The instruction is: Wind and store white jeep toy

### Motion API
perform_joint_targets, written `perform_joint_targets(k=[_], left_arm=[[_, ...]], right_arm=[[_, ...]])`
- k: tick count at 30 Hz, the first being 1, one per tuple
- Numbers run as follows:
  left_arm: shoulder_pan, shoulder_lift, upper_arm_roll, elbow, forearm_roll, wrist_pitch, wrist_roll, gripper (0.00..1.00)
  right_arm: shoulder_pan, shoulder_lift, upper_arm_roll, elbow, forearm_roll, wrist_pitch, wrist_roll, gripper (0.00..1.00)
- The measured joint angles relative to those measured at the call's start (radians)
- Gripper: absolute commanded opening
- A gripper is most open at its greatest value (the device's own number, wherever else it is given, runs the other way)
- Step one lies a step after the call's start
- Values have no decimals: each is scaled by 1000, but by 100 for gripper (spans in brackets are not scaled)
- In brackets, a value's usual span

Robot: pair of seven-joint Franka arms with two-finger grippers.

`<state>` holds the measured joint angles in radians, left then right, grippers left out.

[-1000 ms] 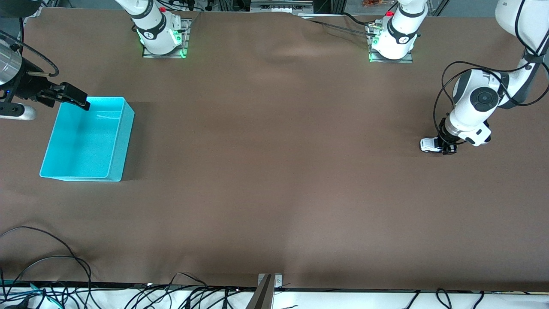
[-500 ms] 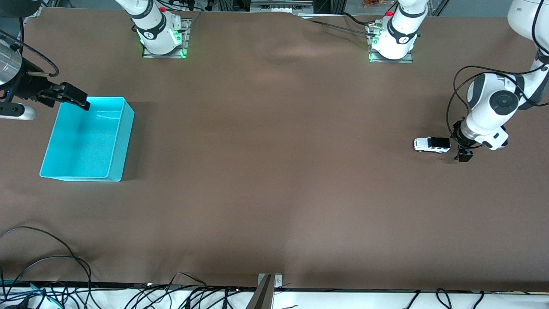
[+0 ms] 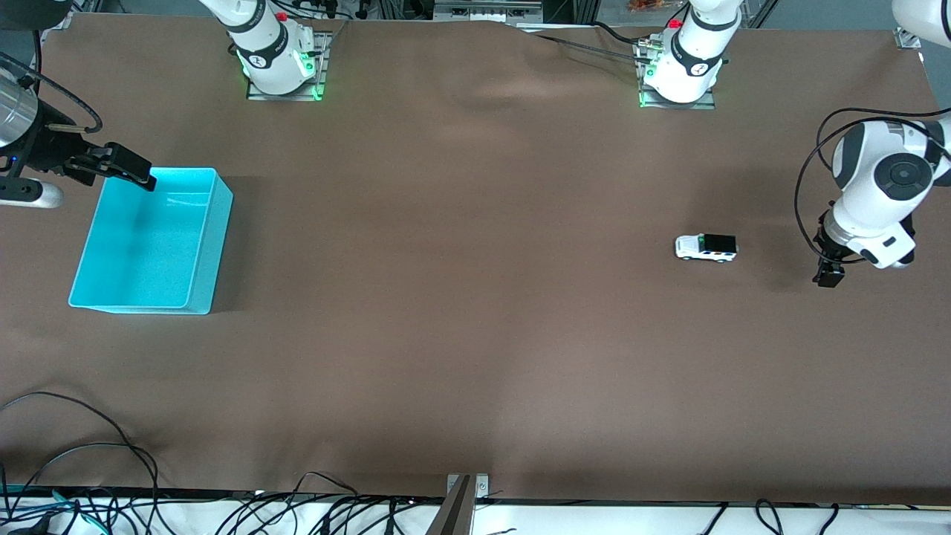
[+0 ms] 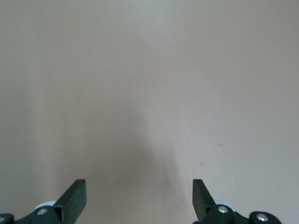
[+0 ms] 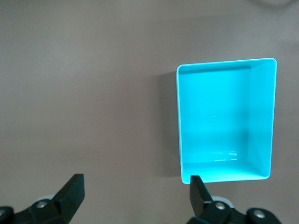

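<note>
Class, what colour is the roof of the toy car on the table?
Black, on a white body; the toy car shows best in the front view.

Brown table [image 3: 475, 334], white jeep toy [image 3: 706, 247] toward left arm's end, cyan bin [image 3: 212, 245] toward right arm's end

My arms white, dark joint caps; my fingers [image 4: 74, 198] black. White jeep toy [image 3: 706, 247]: white body, black roof, dark windows. Bin [image 3: 212, 245] plain cyan inside and out. Table cover [image 3: 475, 334] plain brown. Base lights green.
</note>
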<state>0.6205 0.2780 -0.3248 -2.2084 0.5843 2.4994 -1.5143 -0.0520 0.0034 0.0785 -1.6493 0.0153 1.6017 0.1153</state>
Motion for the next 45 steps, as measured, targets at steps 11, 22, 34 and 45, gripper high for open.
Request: perform_joint_targets(k=[11, 22, 34, 45], left_arm=[[0, -63, -23, 183, -187, -221, 448, 100], [-1, -101, -25, 361, -347, -436, 866, 100], [-6, -102, -68, 529, -372, -632, 1163, 100], [-9, -102, -126, 672, -463, -784, 1234, 100]], right_arm=[[0, 0, 0, 0, 0, 0, 0, 100], [0, 0, 0, 0, 0, 0, 0, 100], [1, 0, 1, 3, 0, 0, 0, 100], [1, -1, 3, 3, 0, 0, 0, 100]])
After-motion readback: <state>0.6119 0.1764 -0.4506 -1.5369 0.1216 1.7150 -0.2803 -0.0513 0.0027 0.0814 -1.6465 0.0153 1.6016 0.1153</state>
